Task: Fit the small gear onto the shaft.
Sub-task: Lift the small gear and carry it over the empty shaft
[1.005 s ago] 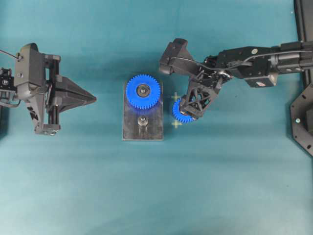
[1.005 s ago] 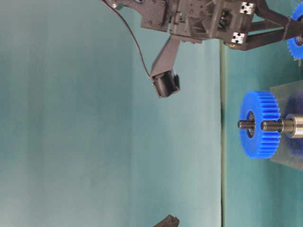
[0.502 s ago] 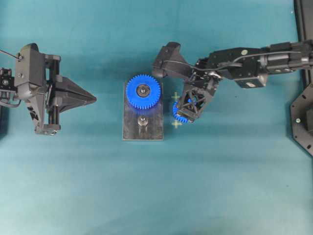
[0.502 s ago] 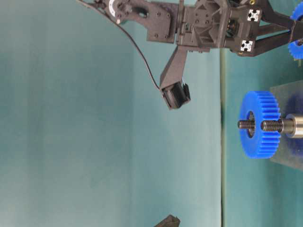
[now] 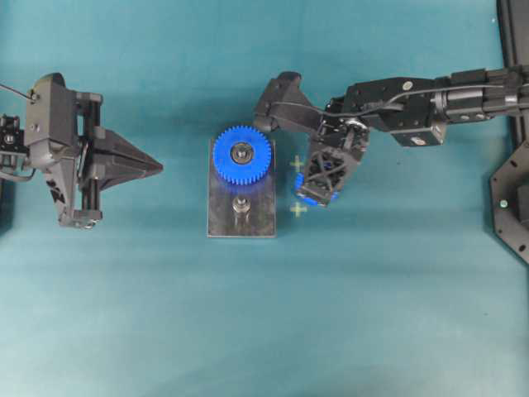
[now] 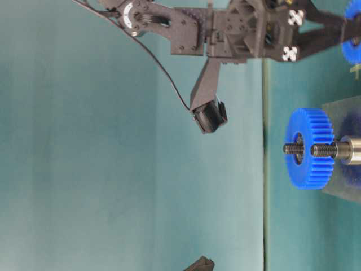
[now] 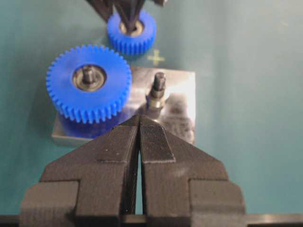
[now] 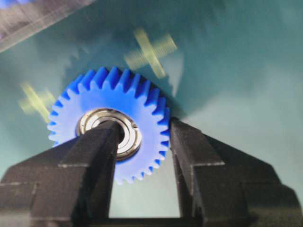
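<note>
The small gear, bright blue with a silver bearing hub, sits just right of the grey plate; in the overhead view it shows only as blue bits under the fingers. My right gripper is shut on it, one finger in the hub bore and the other against the outer teeth. The shaft stands bare on the plate's near half and also shows in the left wrist view. My left gripper is shut and empty, well left of the plate.
The larger blue gear sits on its own peg on the plate's far half, close to the shaft. Two pale cross marks lie on the teal table beside the small gear. A black frame stands at the right edge.
My right gripper has closed on the small gear, which now lies almost wholly hidden under the fingers. The left arm has not moved.
</note>
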Available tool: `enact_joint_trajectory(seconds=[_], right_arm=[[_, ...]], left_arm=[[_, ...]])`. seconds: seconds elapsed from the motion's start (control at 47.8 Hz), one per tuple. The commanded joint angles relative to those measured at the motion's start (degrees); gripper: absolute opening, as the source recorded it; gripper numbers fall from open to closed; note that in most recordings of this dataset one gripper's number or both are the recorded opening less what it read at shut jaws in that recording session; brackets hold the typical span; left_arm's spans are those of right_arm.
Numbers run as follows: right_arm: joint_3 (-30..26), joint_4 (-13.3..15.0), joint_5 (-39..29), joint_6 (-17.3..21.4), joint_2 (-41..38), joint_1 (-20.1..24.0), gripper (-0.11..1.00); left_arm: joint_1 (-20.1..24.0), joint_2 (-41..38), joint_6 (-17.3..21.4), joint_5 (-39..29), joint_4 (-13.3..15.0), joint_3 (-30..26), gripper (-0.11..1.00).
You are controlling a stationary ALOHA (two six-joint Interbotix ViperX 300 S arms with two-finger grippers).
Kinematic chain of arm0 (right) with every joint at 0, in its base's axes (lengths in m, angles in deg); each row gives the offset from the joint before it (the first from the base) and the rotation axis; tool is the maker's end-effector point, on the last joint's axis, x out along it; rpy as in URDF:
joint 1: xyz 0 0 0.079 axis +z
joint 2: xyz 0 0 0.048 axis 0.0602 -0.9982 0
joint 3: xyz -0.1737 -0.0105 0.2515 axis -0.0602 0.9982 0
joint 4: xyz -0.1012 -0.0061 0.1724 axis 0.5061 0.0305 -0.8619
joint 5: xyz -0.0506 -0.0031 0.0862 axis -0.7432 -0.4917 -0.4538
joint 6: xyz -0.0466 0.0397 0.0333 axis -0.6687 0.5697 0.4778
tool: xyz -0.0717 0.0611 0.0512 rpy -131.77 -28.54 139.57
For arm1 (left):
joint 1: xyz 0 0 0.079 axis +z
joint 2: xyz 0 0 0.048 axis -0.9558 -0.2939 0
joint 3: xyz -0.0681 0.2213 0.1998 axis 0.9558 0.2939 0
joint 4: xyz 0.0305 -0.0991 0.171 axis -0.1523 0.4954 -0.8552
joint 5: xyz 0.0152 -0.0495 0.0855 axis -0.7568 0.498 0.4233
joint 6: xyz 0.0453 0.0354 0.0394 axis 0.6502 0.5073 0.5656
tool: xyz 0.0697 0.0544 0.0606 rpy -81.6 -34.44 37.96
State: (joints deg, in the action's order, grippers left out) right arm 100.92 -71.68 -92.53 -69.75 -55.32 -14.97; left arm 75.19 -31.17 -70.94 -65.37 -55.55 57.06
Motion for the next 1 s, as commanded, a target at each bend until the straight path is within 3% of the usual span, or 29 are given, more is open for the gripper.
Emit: enact_joint_trajectory(seconds=[0.0,0.251,0.607,0.984], right_arm=[[-3.9,-0.8,-2.7,0.6,4.0,0.2,0.36],[-13.4,-2.2,-8.1,0.1,3.4,2.5,0.36],[-23.9,-2.2,-10.2,-0.4,-4.8,5.4,0.36],[-27.9,-2.3,-11.3,-1.1,-8.3,5.6,0.36]], left_arm=[[0.1,0.5,-0.1,0.3,-0.2,-1.5,0.00],[0.1,0.4,-0.2,0.2,-0.2,-1.1,0.00],[0.1,0.5,-0.3,0.2,-0.1,-1.1,0.00],[0.1,0.8,-0.4,0.2,-0.1,-1.1,0.00]])
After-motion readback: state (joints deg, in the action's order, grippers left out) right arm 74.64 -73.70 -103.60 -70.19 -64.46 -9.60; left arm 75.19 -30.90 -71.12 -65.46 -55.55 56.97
